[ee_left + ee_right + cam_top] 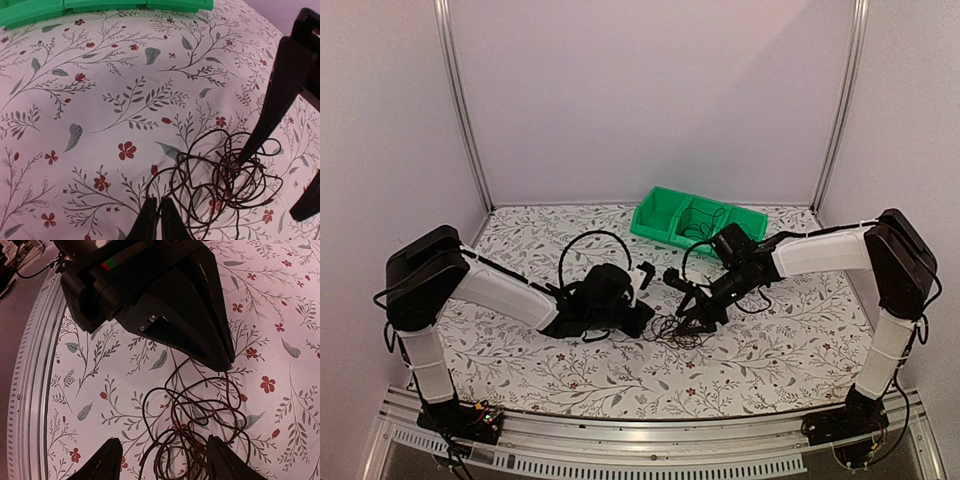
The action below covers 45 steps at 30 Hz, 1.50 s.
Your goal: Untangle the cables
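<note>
The cables (670, 331) lie as one tangle of thin dark brown and black loops on the floral table; I cannot make out a blue-teal strand. In the left wrist view the tangle (225, 175) lies right of my left gripper (159, 199), which is shut on one strand at the tangle's left edge. My left gripper (648, 322) sits low at the table. My right gripper (163, 438) is open, its fingers (107, 460) straddling the tangle (200, 415) from above. One right finger (280, 85) pokes into the loops. My right gripper (692, 322) is close to the left one.
A green bin (695, 215) with compartments stands at the back centre and also shows in the left wrist view (100, 7). The left gripper body (165, 300) fills the top of the right wrist view. A metal rail (640, 450) runs along the near table edge.
</note>
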Available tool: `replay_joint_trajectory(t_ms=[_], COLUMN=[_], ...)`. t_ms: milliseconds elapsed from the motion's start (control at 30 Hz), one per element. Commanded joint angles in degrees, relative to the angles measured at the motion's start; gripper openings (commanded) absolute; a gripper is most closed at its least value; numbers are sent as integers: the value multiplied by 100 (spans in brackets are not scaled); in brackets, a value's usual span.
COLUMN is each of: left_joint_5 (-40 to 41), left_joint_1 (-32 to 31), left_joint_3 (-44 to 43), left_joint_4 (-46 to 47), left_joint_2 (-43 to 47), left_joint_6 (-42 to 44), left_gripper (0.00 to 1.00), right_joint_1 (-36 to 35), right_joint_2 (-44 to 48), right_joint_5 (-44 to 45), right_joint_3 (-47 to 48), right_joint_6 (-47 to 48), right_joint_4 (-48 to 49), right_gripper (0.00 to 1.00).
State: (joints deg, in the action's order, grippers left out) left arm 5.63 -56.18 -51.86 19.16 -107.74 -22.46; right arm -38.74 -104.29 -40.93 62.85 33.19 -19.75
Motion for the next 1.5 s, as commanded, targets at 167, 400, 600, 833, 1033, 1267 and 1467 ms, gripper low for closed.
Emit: replay_joint_trajectory(t_ms=[167, 400, 600, 833, 1033, 1267, 1467], left_joint_5=[62, -267, -303, 812, 2045, 2757, 2745], left_joint_1=[68, 88, 86, 89, 91, 93, 90], left_joint_3=[102, -86, -66, -37, -347, -819, -1287], left_joint_4=[-219, -213, -243, -1036, -1329, -1003, -1004], left_joint_2=[135, -185, 180, 2084, 3648, 4621, 4805], left_joint_6=[74, 147, 318, 641, 1271, 1919, 2183], left_gripper=[26, 10, 0, 0, 0, 0, 0], right_joint_1=[-142, -142, -142, -142, -142, -50, 156], right_joint_2=[-341, -654, -789, -816, -807, -781, -736], right_joint_5=[236, 480, 868, 1400, 1780, 2191, 2354], right_joint_3=[244, 258, 252, 265, 266, 217, 210], right_joint_6=[-172, -222, -394, -515, -536, -449, -434], right_joint_4=[72, 183, 378, 431, 438, 452, 447], right_gripper=[62, 60, 53, 28, 27, 34, 36])
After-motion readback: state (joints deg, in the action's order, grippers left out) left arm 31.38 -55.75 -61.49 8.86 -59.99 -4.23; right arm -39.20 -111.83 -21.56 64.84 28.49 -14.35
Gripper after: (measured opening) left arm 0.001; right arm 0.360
